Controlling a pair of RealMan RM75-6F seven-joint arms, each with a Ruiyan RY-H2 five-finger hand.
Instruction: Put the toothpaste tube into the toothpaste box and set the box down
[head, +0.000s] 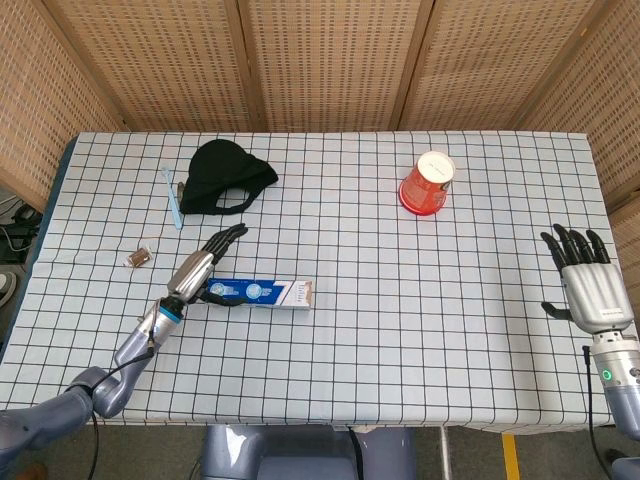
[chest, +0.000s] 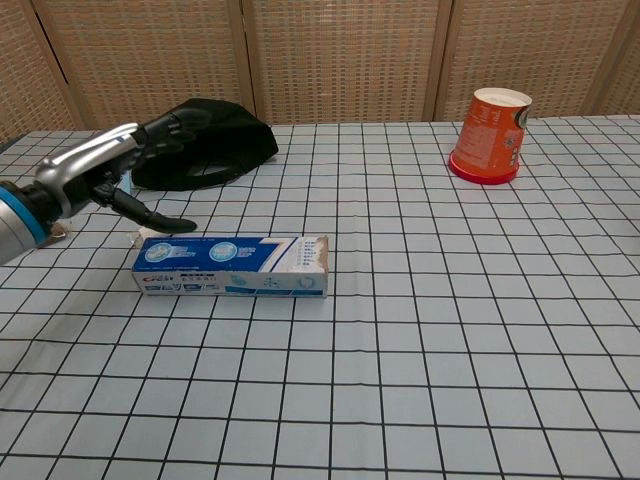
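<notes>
Now toothpaste box (chest: 232, 267) lies just below left robot hand (chest: 105, 172).

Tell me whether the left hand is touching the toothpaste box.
Apart. The chest view shows the left hand open above the box, with tablecloth visible between them.

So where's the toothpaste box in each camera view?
Head view: toothpaste box lies left of centre, beside the open left robot hand.
Chest view: it lies left of centre, below that hand.
Shared landmark: the orange cup, far to the box's right.
</notes>
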